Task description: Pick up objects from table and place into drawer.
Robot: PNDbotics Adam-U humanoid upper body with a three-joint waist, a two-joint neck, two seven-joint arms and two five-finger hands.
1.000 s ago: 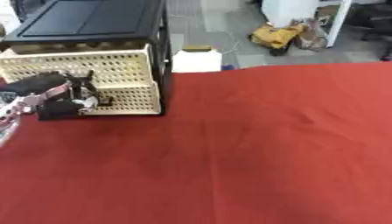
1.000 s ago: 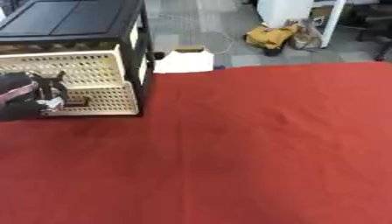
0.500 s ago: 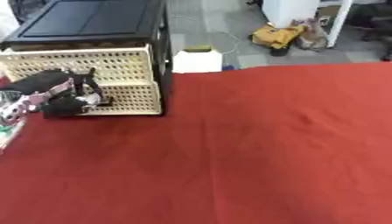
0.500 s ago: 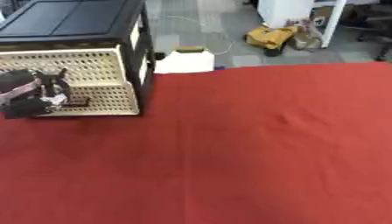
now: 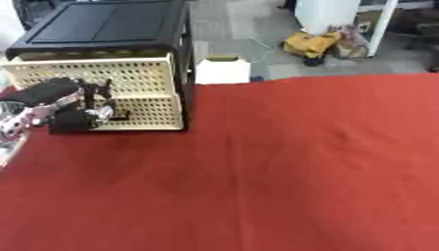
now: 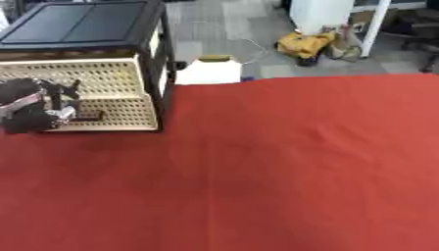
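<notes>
While the left hand (image 5: pixel 73 105) sits against the cream drawer (image 5: pixel 129 86) front, can't tell its grip. Red table (image 5: pixel 283 166) around it.

One drawer unit (image 5: pixel 111 59), two cream drawers (image 5: pixel 103 78), one robot hand (image 5: pixel 73 105), one red table (image 5: pixel 283 166).

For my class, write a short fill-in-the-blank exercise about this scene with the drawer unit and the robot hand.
1. The tablecloth is ____ in colour.
2. The left robot hand is at the front of the ____ drawer of the drawer unit.
3. The drawer fronts are cream and perforated; the unit's top is ____.

Missing words: red; lower; black
</notes>
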